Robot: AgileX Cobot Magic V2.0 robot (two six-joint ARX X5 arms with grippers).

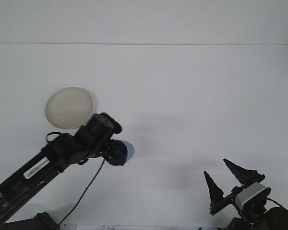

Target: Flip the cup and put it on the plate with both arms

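The left tool [116,152], its fingers mostly hidden, grips the blue cup [123,153] just beside the plate [68,107]; the right tool [229,181] gapes empty at the counter [192,96] edge.

One blue cup [121,152] shows, held above the white table [192,96] in the left gripper, and one pale round plate [69,107] lies toward the table's left edge. Two robot arms are in view, each with one gripper: the left gripper [114,152] and the right gripper [227,179].
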